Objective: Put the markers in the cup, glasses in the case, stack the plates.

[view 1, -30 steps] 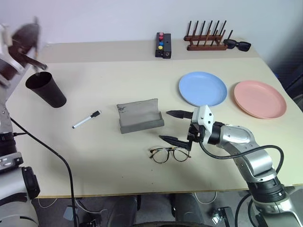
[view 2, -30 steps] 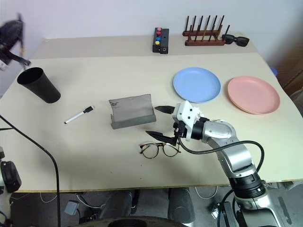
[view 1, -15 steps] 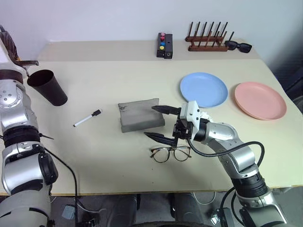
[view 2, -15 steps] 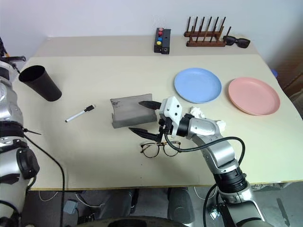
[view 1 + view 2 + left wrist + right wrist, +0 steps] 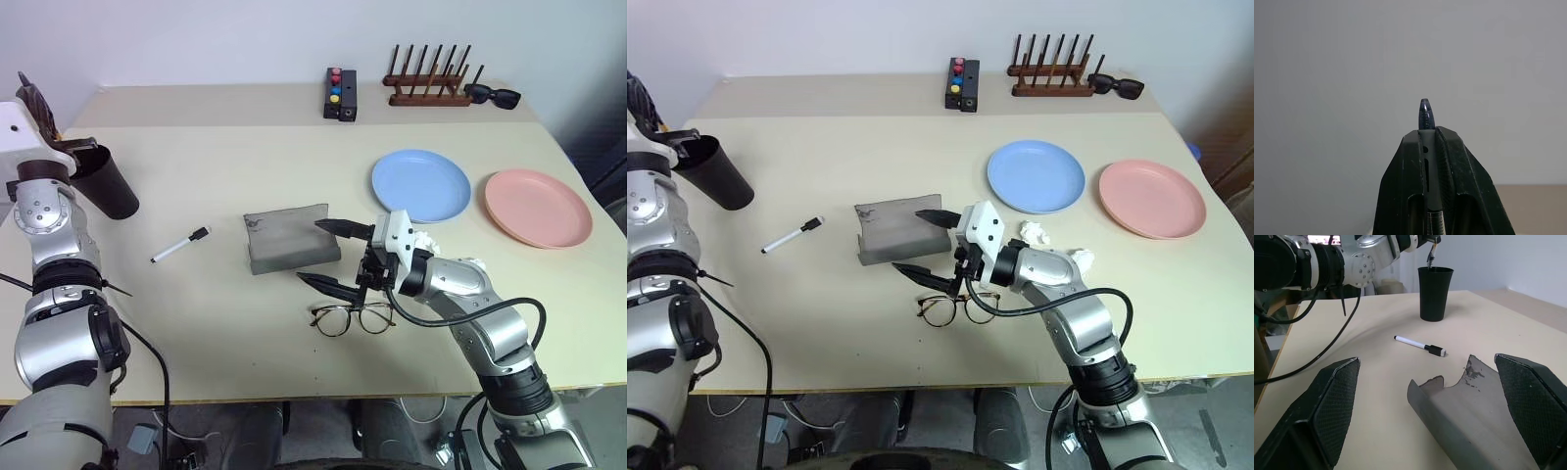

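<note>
My left hand (image 5: 1427, 142) is clamped on a dark grey marker (image 5: 1425, 115), over the tall dark plastic cup (image 5: 106, 183) at table (image 5: 196, 333) edge. My right hand (image 5: 333, 257) gapes wide btwn open grey case (image 5: 289, 238) & tortoiseshell glasses (image 5: 353, 318).

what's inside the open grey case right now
Nothing lies in the case: its visible grey lining is bare. The right gripper hovers open just in front, hiding part of it.
</note>
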Available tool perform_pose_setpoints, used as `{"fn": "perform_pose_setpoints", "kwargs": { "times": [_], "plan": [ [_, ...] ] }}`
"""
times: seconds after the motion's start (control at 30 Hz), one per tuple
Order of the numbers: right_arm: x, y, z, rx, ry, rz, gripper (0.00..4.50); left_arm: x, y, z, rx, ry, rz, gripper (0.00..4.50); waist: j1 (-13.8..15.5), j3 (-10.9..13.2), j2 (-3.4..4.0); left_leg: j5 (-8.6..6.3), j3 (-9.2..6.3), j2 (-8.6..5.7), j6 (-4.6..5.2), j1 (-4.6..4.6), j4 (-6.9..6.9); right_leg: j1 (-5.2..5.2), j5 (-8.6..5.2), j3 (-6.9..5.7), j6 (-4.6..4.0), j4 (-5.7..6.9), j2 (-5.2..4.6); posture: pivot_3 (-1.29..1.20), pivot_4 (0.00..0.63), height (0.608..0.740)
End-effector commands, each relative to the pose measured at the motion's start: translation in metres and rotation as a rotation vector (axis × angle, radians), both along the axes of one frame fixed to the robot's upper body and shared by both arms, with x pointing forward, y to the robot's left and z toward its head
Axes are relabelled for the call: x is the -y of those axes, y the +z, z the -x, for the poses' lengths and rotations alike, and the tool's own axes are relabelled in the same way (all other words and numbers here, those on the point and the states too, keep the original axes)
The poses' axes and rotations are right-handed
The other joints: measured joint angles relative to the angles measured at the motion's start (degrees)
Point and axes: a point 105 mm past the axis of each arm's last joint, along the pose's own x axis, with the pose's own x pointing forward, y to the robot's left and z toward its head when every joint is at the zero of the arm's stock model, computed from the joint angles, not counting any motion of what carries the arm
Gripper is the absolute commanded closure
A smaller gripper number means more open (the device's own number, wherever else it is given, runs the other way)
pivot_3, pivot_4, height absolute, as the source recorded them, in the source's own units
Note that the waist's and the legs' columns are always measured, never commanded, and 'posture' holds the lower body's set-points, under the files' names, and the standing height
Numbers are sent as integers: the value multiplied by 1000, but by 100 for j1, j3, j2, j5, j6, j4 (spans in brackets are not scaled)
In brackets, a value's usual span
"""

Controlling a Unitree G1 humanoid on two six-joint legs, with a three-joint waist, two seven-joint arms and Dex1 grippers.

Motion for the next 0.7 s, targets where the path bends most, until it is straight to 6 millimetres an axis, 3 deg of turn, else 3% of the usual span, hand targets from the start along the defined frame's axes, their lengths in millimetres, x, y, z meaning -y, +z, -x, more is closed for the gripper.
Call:
{"fn": "perform_pose_setpoints", "kwargs": {
  "times": [0.03,0.27,0.7],
  "plan": [
    [-1,21,4,48,16,-79,0,1,7,2,31,-3,-12,4440,0,0,0,0,0,0,0,0,0,0,0,0,0,0,0,0,150,734],
    [-3,45,9,33,56,-210,0,0,1,2,13,-1,-6,4440,-18,0,0,0,0,1,0,0,-2,-1,1,0,-1,1,1,0,150,734],
    [-5,44,11,20,63,-208,0,-6,-20,2,-43,12,29,4440,-8,0,0,0,0,2,0,0,-1,-1,1,0,-1,2,2,0,150,734]
  ]
}}
